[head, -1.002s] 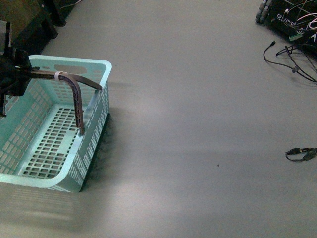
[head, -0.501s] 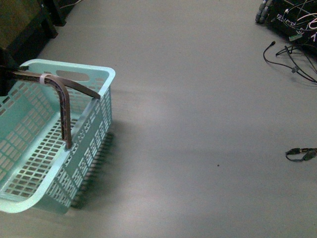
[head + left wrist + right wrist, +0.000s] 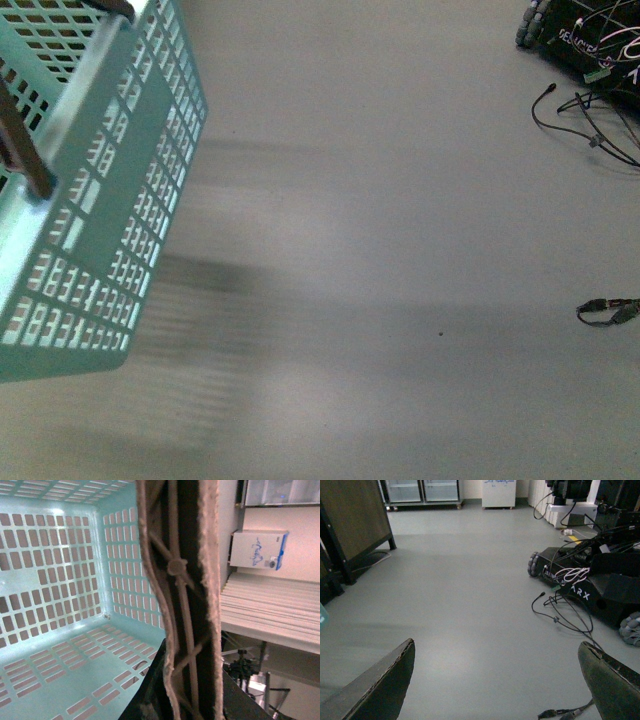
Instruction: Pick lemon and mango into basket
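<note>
Left gripper [image 3: 192, 700] clamped on the handle [image 3: 185, 580]; basket [image 3: 110, 200] hangs tilted above the floor [image 3: 400, 250]. Right gripper [image 3: 495, 690] fingers apart.

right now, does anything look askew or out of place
Yes: the basket hangs steeply tilted above the floor by its brown handle, its slotted side facing the front camera. Its visible inside is empty; no lemon or mango is in view.

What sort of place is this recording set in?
Probably a robotics lab or workshop: bare grey floor, a black wheeled robot base trailing loose cables, and glass-fronted cabinets along the far wall.
</note>
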You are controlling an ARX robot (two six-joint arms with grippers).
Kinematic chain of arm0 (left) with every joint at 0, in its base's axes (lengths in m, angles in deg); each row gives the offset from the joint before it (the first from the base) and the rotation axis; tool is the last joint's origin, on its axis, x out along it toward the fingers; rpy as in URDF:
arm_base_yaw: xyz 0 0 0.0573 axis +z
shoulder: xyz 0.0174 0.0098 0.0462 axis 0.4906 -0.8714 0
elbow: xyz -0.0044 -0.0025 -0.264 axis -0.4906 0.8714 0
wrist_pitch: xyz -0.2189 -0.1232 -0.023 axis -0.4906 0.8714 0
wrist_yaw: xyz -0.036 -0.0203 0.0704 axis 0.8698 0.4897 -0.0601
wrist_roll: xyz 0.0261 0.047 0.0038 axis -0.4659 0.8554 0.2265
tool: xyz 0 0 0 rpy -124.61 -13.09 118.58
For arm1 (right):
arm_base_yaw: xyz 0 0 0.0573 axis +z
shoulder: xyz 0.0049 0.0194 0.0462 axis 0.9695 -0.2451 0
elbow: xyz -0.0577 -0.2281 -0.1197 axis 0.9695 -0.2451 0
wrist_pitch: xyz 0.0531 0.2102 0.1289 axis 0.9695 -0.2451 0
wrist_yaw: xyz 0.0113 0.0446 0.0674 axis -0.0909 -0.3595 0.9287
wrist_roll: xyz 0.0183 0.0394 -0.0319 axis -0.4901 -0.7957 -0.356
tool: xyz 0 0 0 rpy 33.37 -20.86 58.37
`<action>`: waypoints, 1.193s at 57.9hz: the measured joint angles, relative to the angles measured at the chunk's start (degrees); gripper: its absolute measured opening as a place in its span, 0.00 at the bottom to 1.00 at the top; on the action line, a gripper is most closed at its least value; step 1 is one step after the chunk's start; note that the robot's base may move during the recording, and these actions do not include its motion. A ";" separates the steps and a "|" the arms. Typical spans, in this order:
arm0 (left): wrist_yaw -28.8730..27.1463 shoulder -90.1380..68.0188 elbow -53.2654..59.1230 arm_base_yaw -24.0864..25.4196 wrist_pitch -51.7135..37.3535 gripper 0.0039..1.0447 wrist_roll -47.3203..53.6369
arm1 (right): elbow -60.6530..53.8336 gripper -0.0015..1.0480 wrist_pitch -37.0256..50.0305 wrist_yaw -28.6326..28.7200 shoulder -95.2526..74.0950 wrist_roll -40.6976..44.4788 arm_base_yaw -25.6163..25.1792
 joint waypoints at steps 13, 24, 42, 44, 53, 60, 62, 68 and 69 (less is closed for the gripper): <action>1.46 18.86 0.22 1.49 15.50 0.06 -1.27 | 0.00 0.92 0.00 0.00 0.00 0.00 0.00; 3.15 26.99 -2.71 3.30 25.16 0.06 -0.79 | 0.00 0.92 0.00 0.00 0.00 0.00 0.00; 2.91 27.76 -3.15 3.65 25.53 0.06 0.52 | 0.00 0.92 0.00 0.00 0.00 0.00 0.00; 2.91 27.76 -3.15 3.65 25.55 0.06 0.50 | 0.00 0.92 0.00 0.00 0.00 0.00 0.00; 2.93 27.76 -3.15 3.65 25.55 0.06 0.50 | 0.00 0.92 0.00 0.00 0.00 0.00 0.00; 2.91 27.76 -3.15 3.65 25.55 0.06 0.52 | 0.00 0.92 0.00 0.00 0.00 0.00 0.00; 2.89 27.76 -3.15 3.65 25.59 0.06 0.52 | 0.00 0.92 0.00 0.00 0.00 -0.02 0.00; 2.91 27.74 -3.15 3.65 25.59 0.06 0.50 | 0.00 0.92 0.00 -0.02 0.00 0.00 0.00; 2.93 27.74 -3.15 3.65 25.59 0.06 0.50 | 0.00 0.92 0.00 -0.02 0.00 -0.02 0.00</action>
